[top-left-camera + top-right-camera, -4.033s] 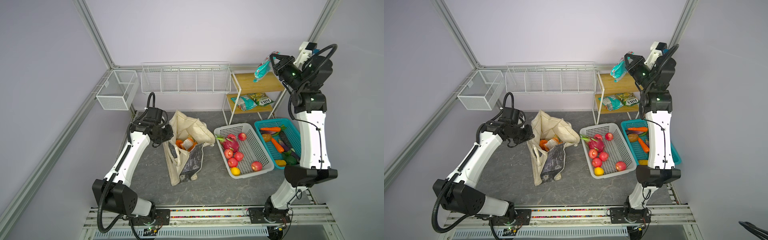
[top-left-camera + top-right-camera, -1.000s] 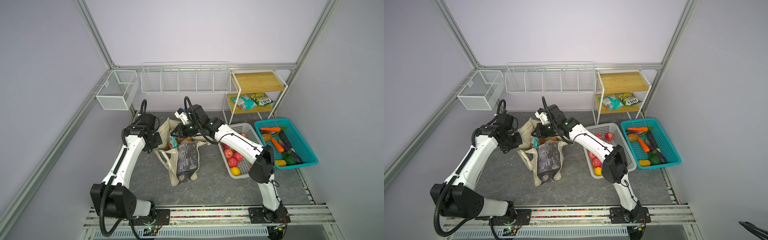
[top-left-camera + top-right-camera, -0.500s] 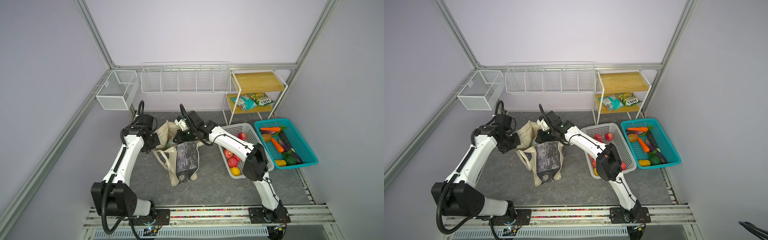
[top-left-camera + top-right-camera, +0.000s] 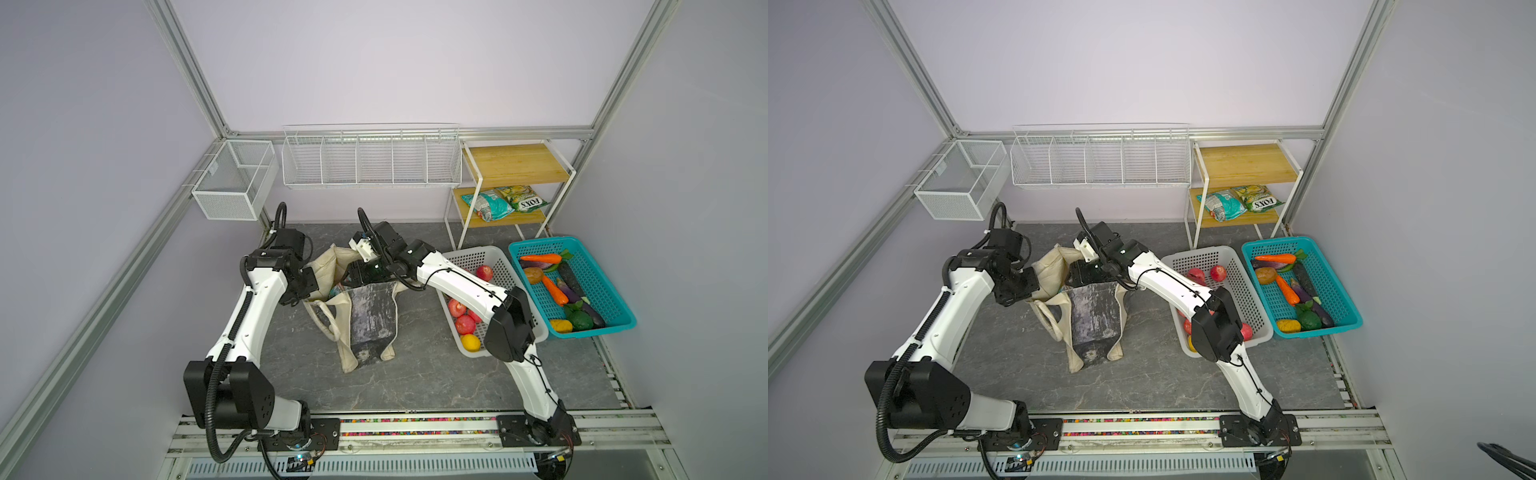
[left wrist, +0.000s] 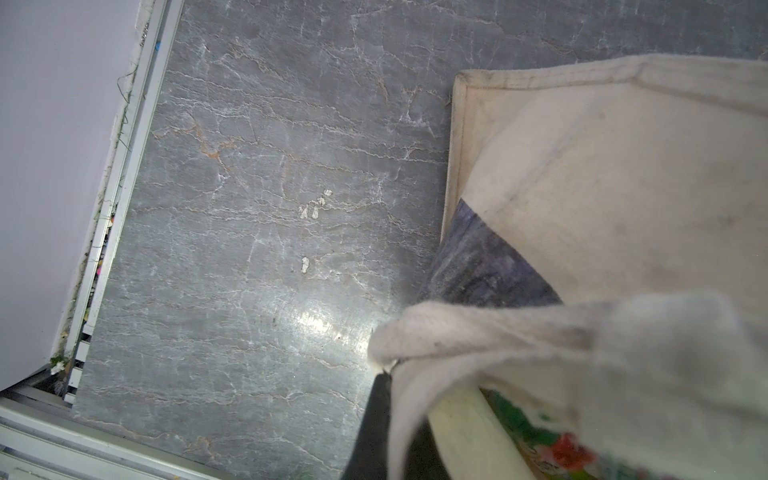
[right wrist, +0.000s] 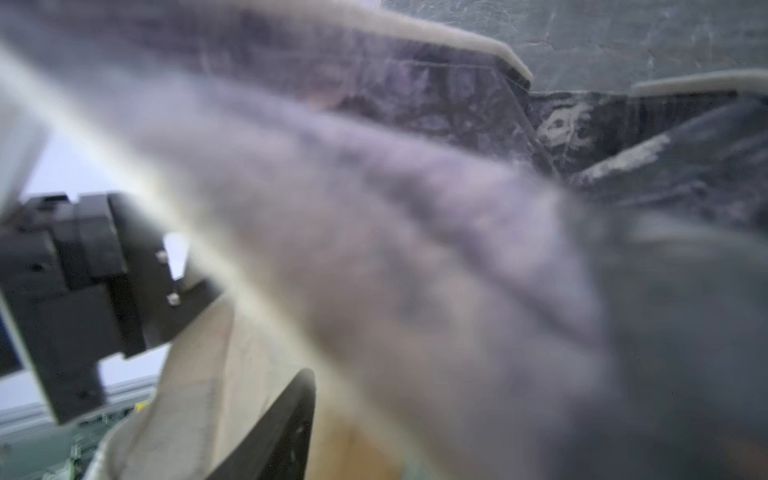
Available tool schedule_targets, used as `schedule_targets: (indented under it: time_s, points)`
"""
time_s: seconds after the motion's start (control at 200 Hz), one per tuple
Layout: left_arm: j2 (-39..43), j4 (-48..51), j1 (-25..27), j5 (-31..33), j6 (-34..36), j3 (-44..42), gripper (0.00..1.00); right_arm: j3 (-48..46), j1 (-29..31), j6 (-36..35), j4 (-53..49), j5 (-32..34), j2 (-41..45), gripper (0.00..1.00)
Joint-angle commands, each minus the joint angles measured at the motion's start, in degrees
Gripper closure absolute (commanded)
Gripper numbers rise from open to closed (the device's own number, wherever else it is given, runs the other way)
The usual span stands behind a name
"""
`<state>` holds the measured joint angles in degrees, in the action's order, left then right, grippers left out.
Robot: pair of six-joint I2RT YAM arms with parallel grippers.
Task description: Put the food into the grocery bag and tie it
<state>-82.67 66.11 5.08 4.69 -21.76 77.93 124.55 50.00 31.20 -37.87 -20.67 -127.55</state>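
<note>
**Item 1.** Large cream fabric grocery bag (image 4: 371,316) with a dark grey marbled side panel. It stands mouth up on the grey stone-patterned surface (image 4: 436,374), between the two arms. Its long strap handles hang slack and untied.

**Item 2.** Left claw (image 4: 307,294), clamped tight on the bag's left rim. In the left wrist view the cream hem folds over one dark finger (image 5: 374,428). Judged purpose: it pulls the rim outward so the soft mouth cannot collapse during loading.

**Item 3.** Right claw (image 4: 352,277), reaching into the mouth from the right. Fabric close to the lens blurs the right wrist view, so it cannot be told whether the claw stands wide or narrow. Judged purpose: delivering food into the bag.

**Item 4.** Green-and-red printed packet (image 5: 540,432), lying inside the bag under the held rim.

**Item 5.** Stock judged still to load:
- glossy red apples (image 4: 484,273) in the white perforated plastic basket (image 4: 469,259)
- toy vegetables in the teal plastic basket (image 4: 598,330)
- two crinkly snack packets (image 4: 488,205) on the lower board of the wooden shelf (image 4: 515,164)
</note>
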Motion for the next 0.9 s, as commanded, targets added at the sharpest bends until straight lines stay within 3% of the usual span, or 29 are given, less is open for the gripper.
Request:
schedule_targets:
  time_s: [0.0, 0.52, 0.715, 0.895]
  points:
    - [-1.1, 2.3, -0.5, 0.2, 1.0, 0.9, 1.00, 2.7, 0.6, -1.9, -2.4, 1.4, 1.7, 0.33]
    - [-1.7, 3.7, -0.5, -0.7, 1.3, 2.9, 1.00, 14.0, 1.2, -12.7, -9.5, 14.6, 8.1, 0.27]
    - [-1.6, 4.1, -0.5, -0.7, 1.3, 3.3, 1.00, 12.4, -0.9, -19.2, -13.3, 22.4, 13.2, 0.24]
    - [-1.2, 4.4, -0.4, -0.8, 1.3, 3.4, 1.00, 2.8, -7.5, -15.4, -15.6, 21.7, 18.6, 0.23]
